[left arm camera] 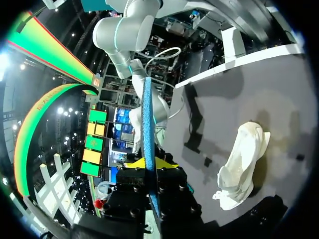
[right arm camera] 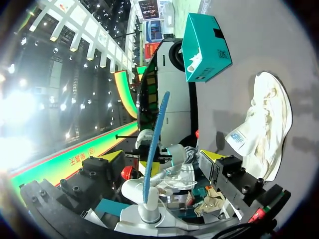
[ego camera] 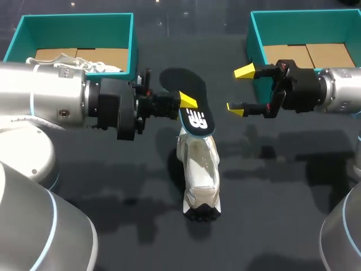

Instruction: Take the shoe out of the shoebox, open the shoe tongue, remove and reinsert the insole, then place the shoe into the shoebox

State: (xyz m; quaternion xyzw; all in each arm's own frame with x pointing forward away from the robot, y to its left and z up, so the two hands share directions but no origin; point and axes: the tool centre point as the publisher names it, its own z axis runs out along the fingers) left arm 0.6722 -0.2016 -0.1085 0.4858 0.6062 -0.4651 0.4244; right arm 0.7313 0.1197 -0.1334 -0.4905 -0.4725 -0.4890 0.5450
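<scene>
Black insole [ego camera: 187,84] is clamped edge-on in the left pincer [ego camera: 183,104], both fingers pressing its faces, and is held above the counter [ego camera: 282,186], clear of the shoe. White shoe [ego camera: 200,175] lies on the counter between the two arms, outside both boxes. Right pincer [ego camera: 240,90] is released, fingers spread wide, grasping nothing, just beside the insole. One teal shoebox [ego camera: 133,42] sits behind the left arm and a second teal shoebox [ego camera: 254,34] behind the right arm.

White shoe [ego camera: 201,172], black insole [ego camera: 180,84]
</scene>
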